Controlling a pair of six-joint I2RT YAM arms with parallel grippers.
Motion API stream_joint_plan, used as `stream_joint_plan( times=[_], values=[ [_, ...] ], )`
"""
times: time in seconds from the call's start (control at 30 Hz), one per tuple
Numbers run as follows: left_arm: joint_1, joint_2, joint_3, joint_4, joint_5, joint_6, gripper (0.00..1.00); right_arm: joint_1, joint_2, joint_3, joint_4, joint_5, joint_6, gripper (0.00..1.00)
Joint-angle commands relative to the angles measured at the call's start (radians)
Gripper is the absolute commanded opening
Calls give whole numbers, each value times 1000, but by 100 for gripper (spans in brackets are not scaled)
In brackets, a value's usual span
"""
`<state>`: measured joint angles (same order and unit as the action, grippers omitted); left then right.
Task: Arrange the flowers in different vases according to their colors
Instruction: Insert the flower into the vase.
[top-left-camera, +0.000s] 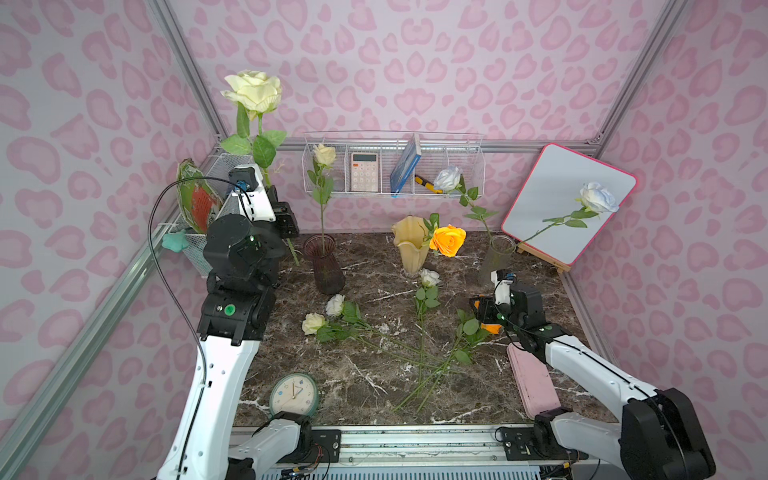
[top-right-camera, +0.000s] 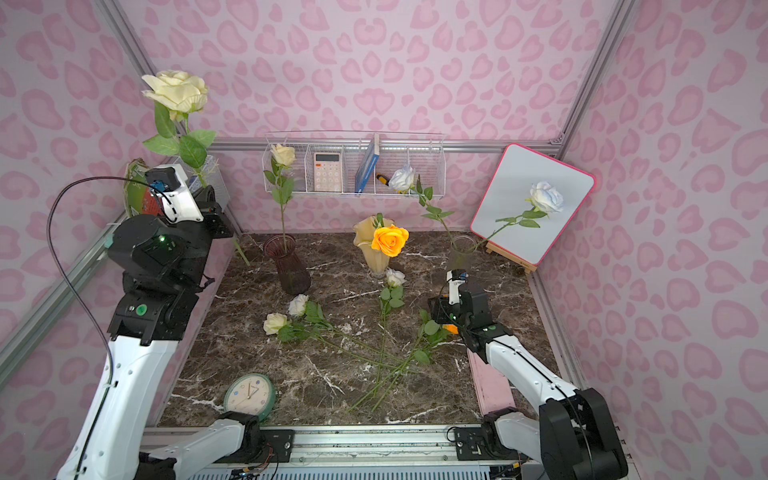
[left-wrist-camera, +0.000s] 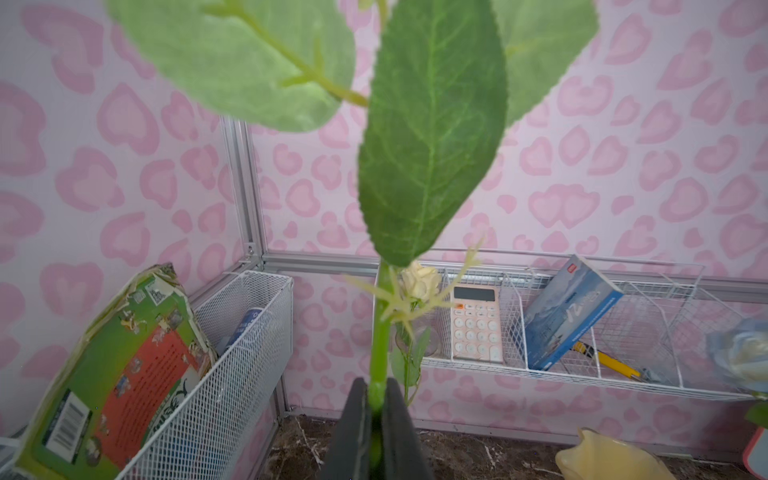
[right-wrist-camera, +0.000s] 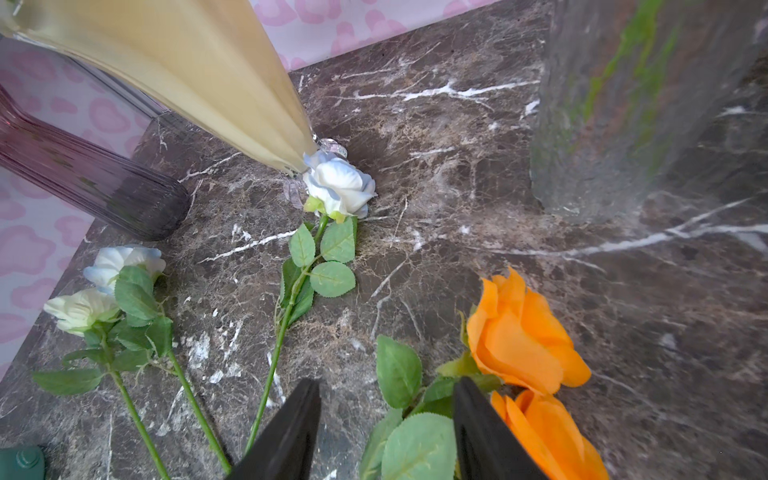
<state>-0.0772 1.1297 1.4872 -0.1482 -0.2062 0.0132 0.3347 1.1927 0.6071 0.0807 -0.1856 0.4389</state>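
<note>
Up at the back-left corner, left claw (left-wrist-camera: 376, 419) clamps a cream rose (top-left-camera: 254, 91) stem; next, probably into the purple vase (top-left-camera: 326, 262). Right claw (right-wrist-camera: 386, 432) hangs apart over orange roses (right-wrist-camera: 519, 332).

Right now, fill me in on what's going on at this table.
Roses are being sorted into vases by color. The left pincer is shut on the stem of a cream rose, holding it upright in the air. The right pincer is open over the orange roses lying on the marble table. The purple vase, yellow vase and clear vase each hold one or more flowers; others lie loose.
</note>
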Motion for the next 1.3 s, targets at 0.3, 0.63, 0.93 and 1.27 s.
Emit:
stream_joint_plan(
  times=[0.3,0.63,0.93,1.27],
  values=[
    [115,244,0,340,253,-128,0,6,31,15,27,-9,-18,54],
    [118,339,-111,505,264,-94,0,7,62,36,13,-33,-36,54],
    [118,400,-271,657,297,-82,0,39,47,23,8,-34,-42,54],
    [113,390,-404,664,352,-107,30,222,88,22,-1,-19,67,56]
  ],
)
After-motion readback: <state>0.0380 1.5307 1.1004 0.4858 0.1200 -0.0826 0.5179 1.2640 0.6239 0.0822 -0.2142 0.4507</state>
